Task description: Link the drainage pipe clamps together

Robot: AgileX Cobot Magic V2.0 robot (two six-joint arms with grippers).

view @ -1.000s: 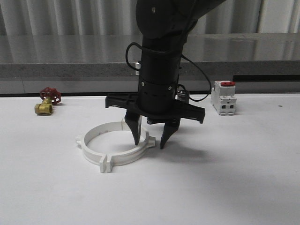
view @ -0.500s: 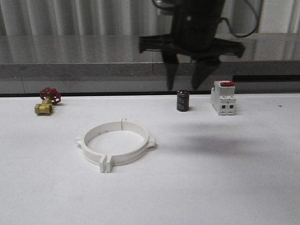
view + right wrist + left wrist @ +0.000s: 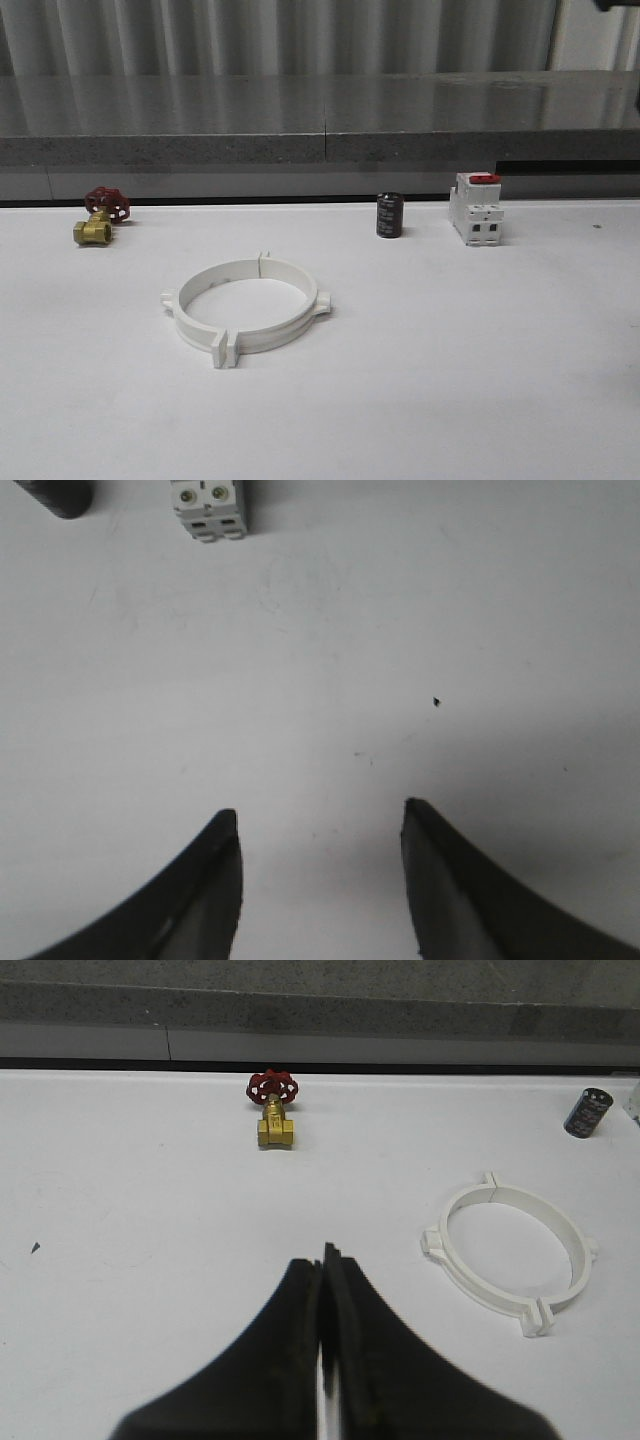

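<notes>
The left gripper (image 3: pixel 324 1260) has its fingers pressed together over bare white table (image 3: pixel 130 1210); the right gripper (image 3: pixel 320 825) is about half open with nothing between its fingers. The drainage pipe clamps (image 3: pixel 245 310) lie joined as one hoop left of centre in the front view, with the brass valve (image 3: pixel 100 218) at far left and the capacitor (image 3: pixel 390 215) and breaker block (image 3: pixel 477 208) at upper right

Two white clamp halves (image 3: pixel 245 310) joined in one ring; one brass valve (image 3: pixel 100 216); one black cylinder (image 3: pixel 390 215); one breaker block (image 3: pixel 477 208).
</notes>
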